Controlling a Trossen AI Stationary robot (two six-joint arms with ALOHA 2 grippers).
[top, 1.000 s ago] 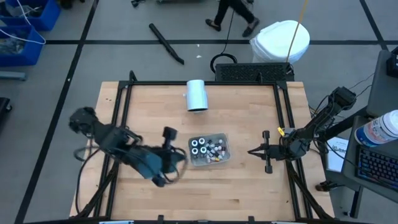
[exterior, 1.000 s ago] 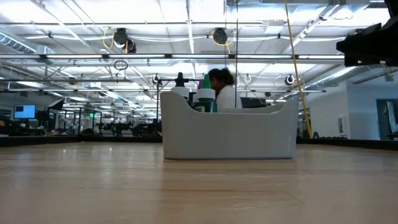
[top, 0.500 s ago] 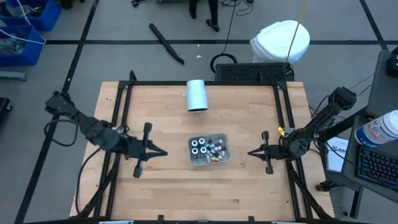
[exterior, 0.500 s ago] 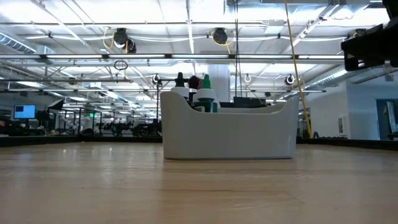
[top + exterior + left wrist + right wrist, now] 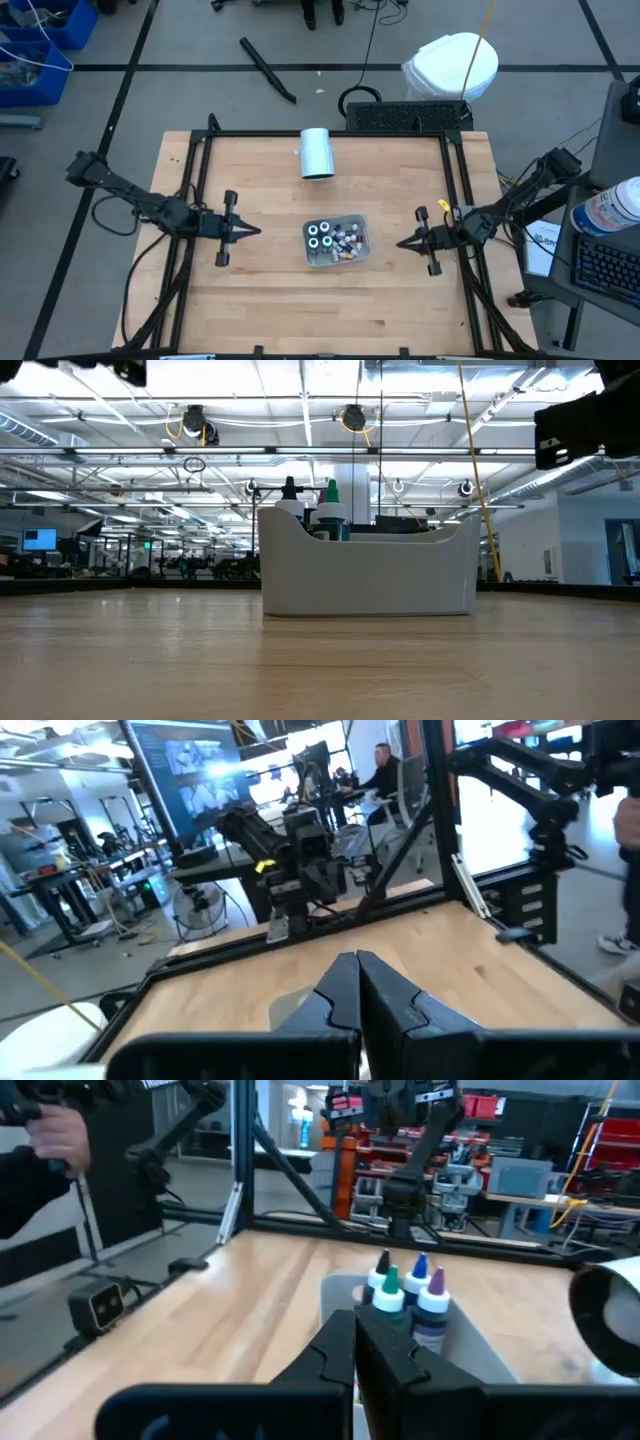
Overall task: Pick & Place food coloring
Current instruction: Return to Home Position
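While the food coloring bottles point(image 5: 335, 240) stand gathered inside the grey bin point(image 5: 366, 240) near the middle of the desk point(image 5: 250, 310), neither arm is handling anything. Seen from above, the left tool point(image 5: 255, 232) sits at 9 o'clock of the bin, apart from it and pointing toward it. The right tool point(image 5: 402, 243) sits at 3 o'clock, likewise apart and facing in. Each wrist view shows its own two fingers pressed together with nothing between them, so both tools are clenched and empty. A white cylinder point(image 5: 316, 152) lies at 12 o'clock of the bin, well apart and not part of the job.

Finding: no bottle shows on the desk outside the bin, and the low view shows bottle tops point(image 5: 330, 510) rising above the bin wall point(image 5: 370, 575). The placing work appears complete, and the step in hand is judged to be the return to the rest pose.

Requirement for the next move: no grasp is needed. Each arm should draw back toward its own side, keeping level and clear of the bin so the upright bottles are not knocked.
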